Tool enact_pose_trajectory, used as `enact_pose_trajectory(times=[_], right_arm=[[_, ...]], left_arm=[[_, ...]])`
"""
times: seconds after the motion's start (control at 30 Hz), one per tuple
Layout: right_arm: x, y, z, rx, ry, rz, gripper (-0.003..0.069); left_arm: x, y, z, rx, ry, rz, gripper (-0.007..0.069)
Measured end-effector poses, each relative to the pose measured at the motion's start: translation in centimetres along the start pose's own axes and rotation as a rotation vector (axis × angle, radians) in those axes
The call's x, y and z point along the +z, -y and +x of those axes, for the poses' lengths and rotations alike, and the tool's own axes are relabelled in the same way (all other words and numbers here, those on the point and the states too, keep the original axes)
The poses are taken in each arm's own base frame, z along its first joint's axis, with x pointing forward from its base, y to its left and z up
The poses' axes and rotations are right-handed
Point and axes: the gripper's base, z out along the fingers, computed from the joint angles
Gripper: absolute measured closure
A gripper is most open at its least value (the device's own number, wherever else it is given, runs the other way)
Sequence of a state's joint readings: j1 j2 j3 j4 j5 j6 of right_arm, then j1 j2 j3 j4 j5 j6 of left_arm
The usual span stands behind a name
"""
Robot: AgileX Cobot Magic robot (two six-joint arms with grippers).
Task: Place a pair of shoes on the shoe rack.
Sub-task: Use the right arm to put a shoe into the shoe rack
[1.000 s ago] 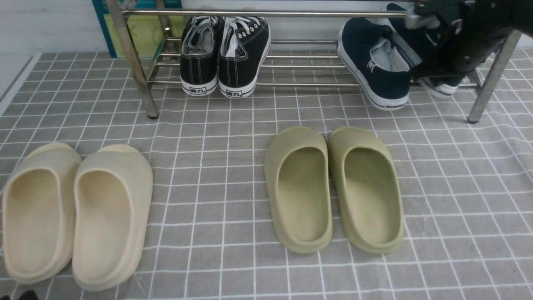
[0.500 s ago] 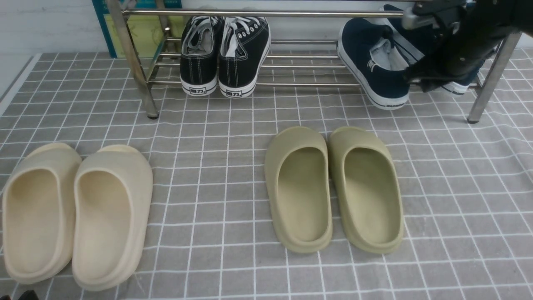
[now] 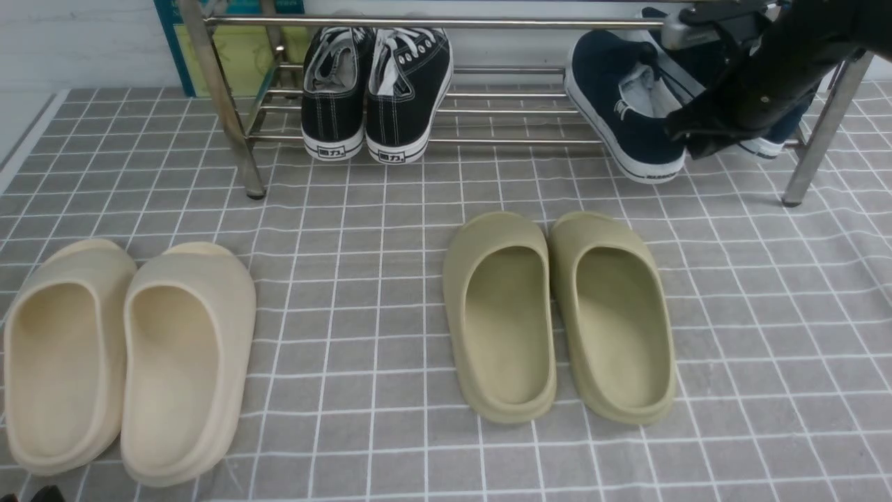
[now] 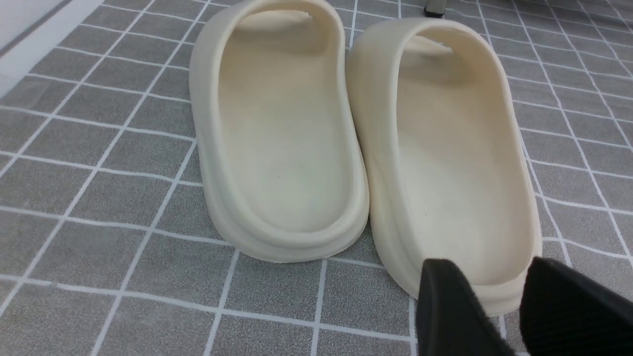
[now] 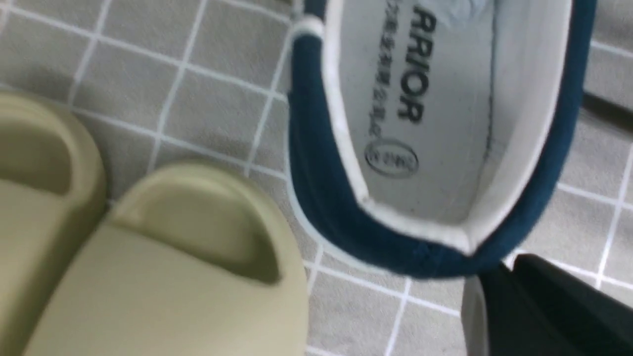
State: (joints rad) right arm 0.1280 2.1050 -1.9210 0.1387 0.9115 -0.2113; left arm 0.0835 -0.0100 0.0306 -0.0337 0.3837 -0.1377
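Shoes (image 3: 631, 115) of navy-blue canvas with white soles rest at the right end of the low silver tube shoe rack (image 3: 488, 141). Right gripper (image 3: 683, 141) hangs at their heels, its grip impossible to judge. Left gripper (image 4: 497, 289), jaws parted, empty, sits by cream foam slides (image 4: 277, 148) before the rack.

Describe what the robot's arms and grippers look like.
The right arm is a chunky black housing with a silver-grey fitting on it. The left gripper has two blunt, matte black fingers. The right gripper is black too.
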Motion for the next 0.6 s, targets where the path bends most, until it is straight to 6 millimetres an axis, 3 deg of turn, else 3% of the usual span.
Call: enact_pose_trajectory(times=[0.33,0.53,0.6], right_arm=[[0.3,-4.7,-0.7,-0.121,0.043,-0.083,0.0558],[-1.4,-3.7,-1.0,-0.149,0.06,-0.023,0.0558],[-4.2,-2.1,-1.3,-0.129,0.087,0.051,0.0556]], left_arm=[[0.0,0.0,0.0,0.0,0.0,0.0,0.0386],[0.0,0.0,0.0,0.0,0.0,0.0,0.0386],[0.0,0.0,0.0,0.0,0.0,0.0,0.0386]])
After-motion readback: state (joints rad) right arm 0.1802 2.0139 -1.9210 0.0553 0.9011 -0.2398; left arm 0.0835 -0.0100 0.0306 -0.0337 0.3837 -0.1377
